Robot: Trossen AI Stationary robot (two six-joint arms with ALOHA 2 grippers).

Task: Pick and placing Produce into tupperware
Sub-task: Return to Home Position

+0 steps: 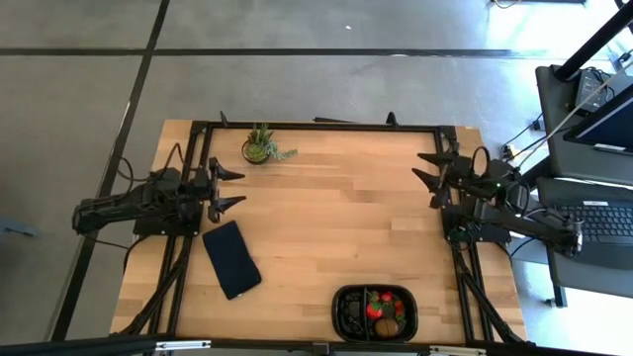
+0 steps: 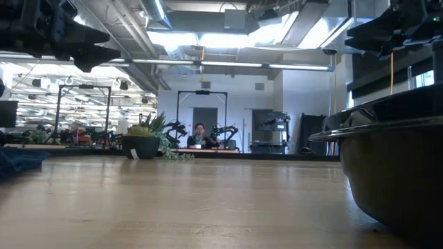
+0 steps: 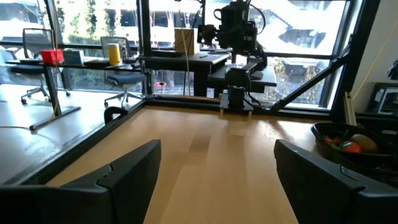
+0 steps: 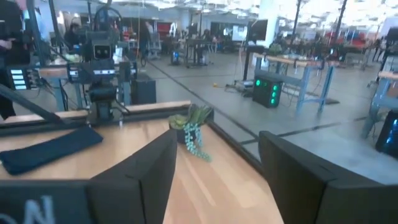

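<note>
at opposite table (image 1: pixel 336 222) edges, left gripper (image 1: pixel 240 188) and right gripper (image 1: pixel 417 165) — fingers wide apart, empty; produce (image 1: pixel 381 307) in tupperware (image 1: pixel 339 312).

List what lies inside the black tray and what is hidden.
The tray holds red strawberries and a brown kiwi on its right side. The dark left compartment's contents, and anything beneath the fruit, cannot be made out.

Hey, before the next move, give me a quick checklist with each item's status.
1. Left gripper open, empty: ok.
2. Right gripper open, empty: ok.
3. Produce inside tupperware, none loose on the table: ok.
4. Slab clear of both grippers: ok.
5. Plant upright, apart from the left gripper: ok.
6. Every piece of produce accounted for: cannot tell.
</note>
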